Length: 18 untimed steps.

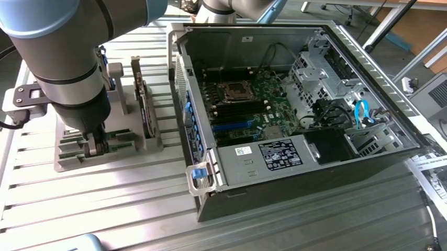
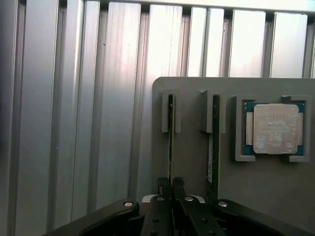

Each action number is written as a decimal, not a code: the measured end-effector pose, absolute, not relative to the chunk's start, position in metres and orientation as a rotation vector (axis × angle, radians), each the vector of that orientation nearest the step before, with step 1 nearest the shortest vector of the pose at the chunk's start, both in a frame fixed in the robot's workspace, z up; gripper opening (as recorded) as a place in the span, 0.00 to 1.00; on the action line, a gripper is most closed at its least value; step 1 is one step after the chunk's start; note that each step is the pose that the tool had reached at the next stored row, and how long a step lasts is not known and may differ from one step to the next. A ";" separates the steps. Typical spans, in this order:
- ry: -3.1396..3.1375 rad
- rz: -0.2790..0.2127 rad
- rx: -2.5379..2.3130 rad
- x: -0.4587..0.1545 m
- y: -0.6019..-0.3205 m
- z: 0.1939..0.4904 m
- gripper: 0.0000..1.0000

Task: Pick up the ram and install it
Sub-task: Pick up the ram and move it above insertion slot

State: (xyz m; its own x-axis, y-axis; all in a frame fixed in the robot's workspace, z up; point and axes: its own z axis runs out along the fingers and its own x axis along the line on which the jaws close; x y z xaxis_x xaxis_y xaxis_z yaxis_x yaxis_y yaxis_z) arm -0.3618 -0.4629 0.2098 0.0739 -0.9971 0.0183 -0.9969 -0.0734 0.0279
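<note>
UR arm (image 1: pixel 70 68) is seen over gray holder (image 1: pixel 73 159) at exterior view's left. Its gripper (image 2: pixel 171 181) is clamped shut on thin edge of ram (image 2: pixel 170 132), which is stood on edge in a holder slot. 2nd green stick (image 2: pixel 215 147) is slotted just beside it, parallel, untouched. CPU chip (image 2: pixel 275 129) is laid flat in recess next to that. Upright expansion card (image 1: pixel 142 99) is racked on same holder. Open PC case (image 1: pixel 202 178) w/ motherboard (image 1: pixel 252 99) is set on slatted alu table (image 1: pixel 104 209), to exterior view's right of holder.
</note>
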 end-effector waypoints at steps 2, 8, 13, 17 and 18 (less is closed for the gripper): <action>-2.115 -0.009 2.278 -0.362 -0.463 0.211 0.14; -2.115 -0.008 2.277 -0.362 -0.463 0.214 0.14; -2.115 -0.008 2.277 -0.362 -0.463 0.217 0.14; -2.115 -0.008 2.277 -0.362 -0.463 0.220 0.14; -2.115 -0.008 2.277 -0.362 -0.463 0.221 0.14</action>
